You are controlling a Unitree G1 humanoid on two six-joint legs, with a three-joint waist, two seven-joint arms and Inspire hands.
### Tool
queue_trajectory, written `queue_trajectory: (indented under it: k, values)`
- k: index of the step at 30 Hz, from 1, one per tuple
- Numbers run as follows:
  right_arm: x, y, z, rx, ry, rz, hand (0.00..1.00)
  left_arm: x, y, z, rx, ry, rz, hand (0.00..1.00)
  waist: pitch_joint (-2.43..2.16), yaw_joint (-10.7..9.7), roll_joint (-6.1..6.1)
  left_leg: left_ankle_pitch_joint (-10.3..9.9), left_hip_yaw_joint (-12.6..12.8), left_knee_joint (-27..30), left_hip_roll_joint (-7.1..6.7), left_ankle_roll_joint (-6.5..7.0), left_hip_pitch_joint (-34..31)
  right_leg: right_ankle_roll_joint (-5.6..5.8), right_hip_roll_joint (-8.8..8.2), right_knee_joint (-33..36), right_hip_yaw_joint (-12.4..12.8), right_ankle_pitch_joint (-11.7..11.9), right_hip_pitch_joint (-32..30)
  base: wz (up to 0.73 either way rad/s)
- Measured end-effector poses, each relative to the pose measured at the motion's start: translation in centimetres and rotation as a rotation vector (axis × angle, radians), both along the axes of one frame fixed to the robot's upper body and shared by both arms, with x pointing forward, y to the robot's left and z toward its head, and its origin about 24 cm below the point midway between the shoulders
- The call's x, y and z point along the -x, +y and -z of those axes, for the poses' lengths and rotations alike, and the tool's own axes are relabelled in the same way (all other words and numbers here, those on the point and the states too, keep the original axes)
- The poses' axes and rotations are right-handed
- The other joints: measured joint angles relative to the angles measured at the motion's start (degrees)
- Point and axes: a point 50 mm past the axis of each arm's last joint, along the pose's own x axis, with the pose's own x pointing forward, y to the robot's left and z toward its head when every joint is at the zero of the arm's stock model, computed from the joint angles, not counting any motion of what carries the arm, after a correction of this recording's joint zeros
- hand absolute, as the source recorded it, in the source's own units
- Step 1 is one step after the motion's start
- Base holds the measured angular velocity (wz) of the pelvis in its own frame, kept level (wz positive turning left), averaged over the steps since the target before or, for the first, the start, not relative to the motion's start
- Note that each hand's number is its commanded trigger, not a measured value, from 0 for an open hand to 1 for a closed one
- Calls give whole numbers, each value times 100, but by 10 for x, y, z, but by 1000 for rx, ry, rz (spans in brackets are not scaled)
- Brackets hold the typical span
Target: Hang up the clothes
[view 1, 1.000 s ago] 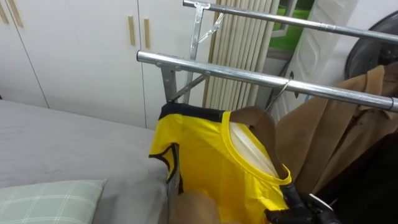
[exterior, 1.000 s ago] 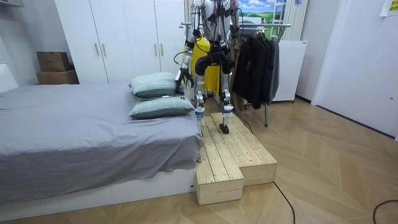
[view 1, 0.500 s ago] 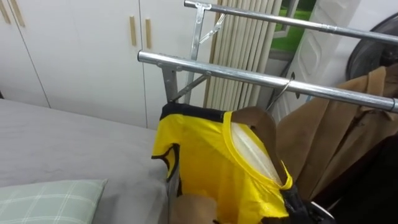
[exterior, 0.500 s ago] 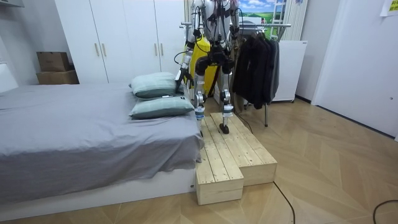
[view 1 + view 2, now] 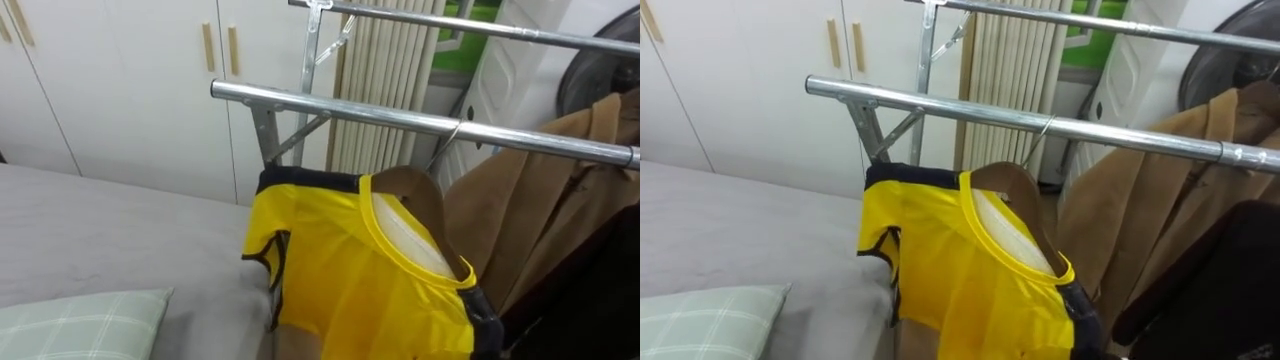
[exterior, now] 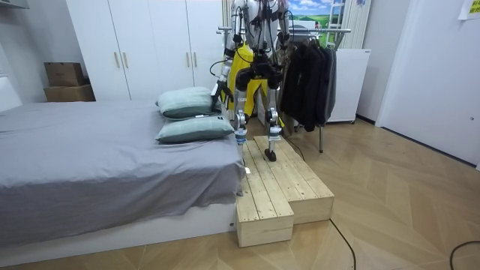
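Note:
A yellow shirt (image 5: 340, 270) with black trim hangs on a wooden hanger (image 5: 420, 195). The hanger's wire hook (image 5: 452, 135) sits over the near metal rail (image 5: 340, 105) of the clothes rack. No hand touches the shirt in the eye views. In the room view I stand on a wooden platform (image 6: 281, 187) facing the rack, with the shirt (image 6: 241, 64) in front of me. My left hand (image 6: 217, 91) hangs free beside the bed with nothing in it. My right arm is bent forward toward the shirt, and its hand is too small there to read.
A brown coat (image 5: 560, 200) and dark garments (image 5: 600, 300) hang on the rack to the right. A second rail (image 5: 480, 28) runs behind and higher. The grey bed (image 5: 120, 230) with a checked pillow (image 5: 70, 325) lies on my left, and white wardrobe doors (image 5: 120, 80) stand behind it.
My right hand, which was at the shirt's lower right shoulder, has dropped out of the eye view. The shirt stays hanging on the rail.

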Motion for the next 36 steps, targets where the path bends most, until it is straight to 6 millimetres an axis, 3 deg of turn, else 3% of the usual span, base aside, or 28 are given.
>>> queue_trajectory:
  k: [7, 18, 23, 27, 36]
  values:
    - [-17, 0, -14, 31, -83, -11, 0, 0, -1, 0, 16, 2, -2, 0, -11, 2, 11, 0, 50, -31, 0, 2, -40, -2, 4, 9, 45, 4, -71, -4]
    - [-22, 0, -19, 70, -108, -13, 0, 0, 0, 0, 14, -1, -5, 0, -8, -31, -28, 0, 48, 37, 0, 4, -56, 30, 3, 13, 74, -22, -86, 0]
    - [-40, 4, -40, 97, -224, -14, 0, 3, -1, 1, 17, 11, -4, 0, -9, -185, -20, 0, 48, 30, -1, 1, -92, 5, 13, 31, 91, 8, -136, -2]
    - [-44, 5, -51, 140, -291, -1, 0, 6, -2, 1, 20, 25, -6, 0, -5, -262, -9, 0, 66, 0, -1, 2, -92, 3, 15, 32, 94, 10, -150, -1]
    - [-59, 9, -97, 186, -516, 8, 0, 7, 1, 0, 9, 24, -20, 0, -15, -385, -20, 0, 177, -33, 1, 4, -84, 4, 20, 100, 190, 7, -256, -7]
